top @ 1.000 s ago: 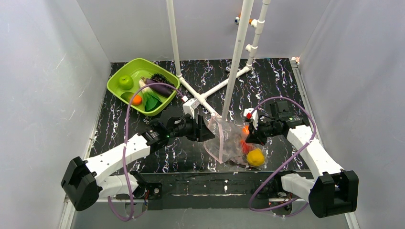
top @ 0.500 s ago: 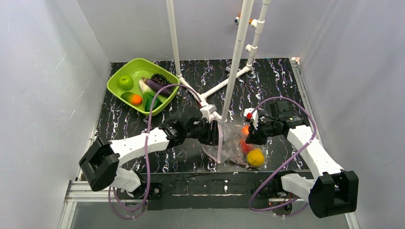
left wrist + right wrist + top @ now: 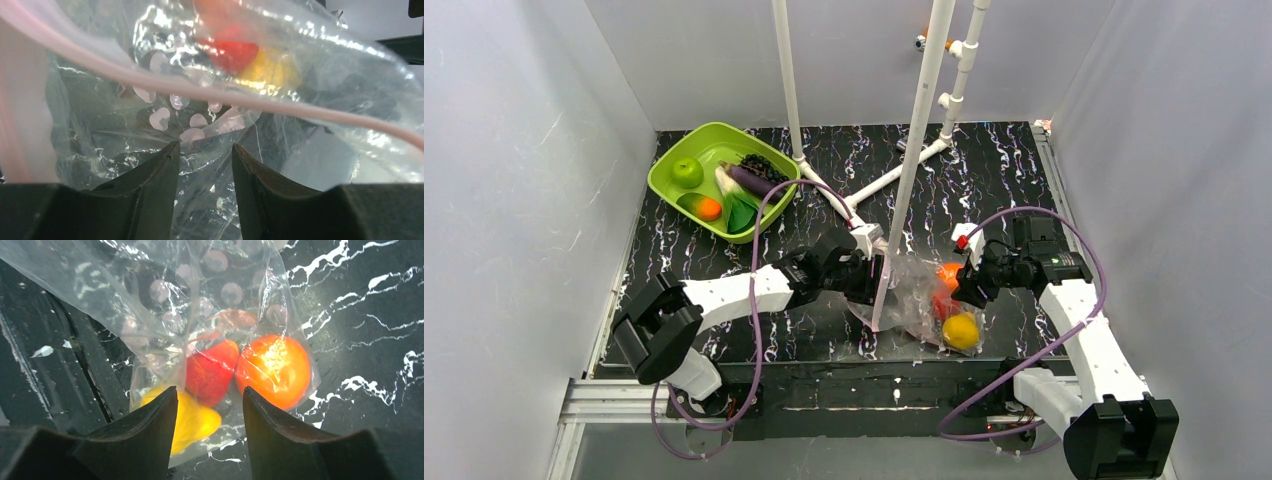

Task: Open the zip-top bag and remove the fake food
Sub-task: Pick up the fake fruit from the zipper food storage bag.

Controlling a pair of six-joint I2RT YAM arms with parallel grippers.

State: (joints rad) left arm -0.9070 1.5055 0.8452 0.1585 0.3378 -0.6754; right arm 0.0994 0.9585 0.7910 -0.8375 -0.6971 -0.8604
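Observation:
The zip-top bag (image 3: 912,300) lies on the black marbled table, its pink zip strip (image 3: 884,290) facing left. Inside its right end sit three pieces of fake food: an orange (image 3: 272,370), a small red piece (image 3: 210,370) and a yellow lemon (image 3: 192,422). My left gripper (image 3: 879,278) is at the bag's mouth, open, with clear film (image 3: 125,100) in front of and between its fingers and the zip strip (image 3: 150,80) crossing above them. My right gripper (image 3: 959,285) hovers open over the bag's closed end, its jaws holding nothing.
A lime-green tray (image 3: 659,175) at the back left holds a green apple (image 3: 687,172), eggplant (image 3: 749,178), grapes (image 3: 762,163), an orange (image 3: 710,208) and a leafy vegetable (image 3: 742,213). White pipes (image 3: 914,130) rise behind the bag. The table's front edge is just below the lemon.
My right gripper has opened, let go of the bag's end and drawn back to the right. My left arm has reached slightly right, lowering its gripper at the bag's mouth.

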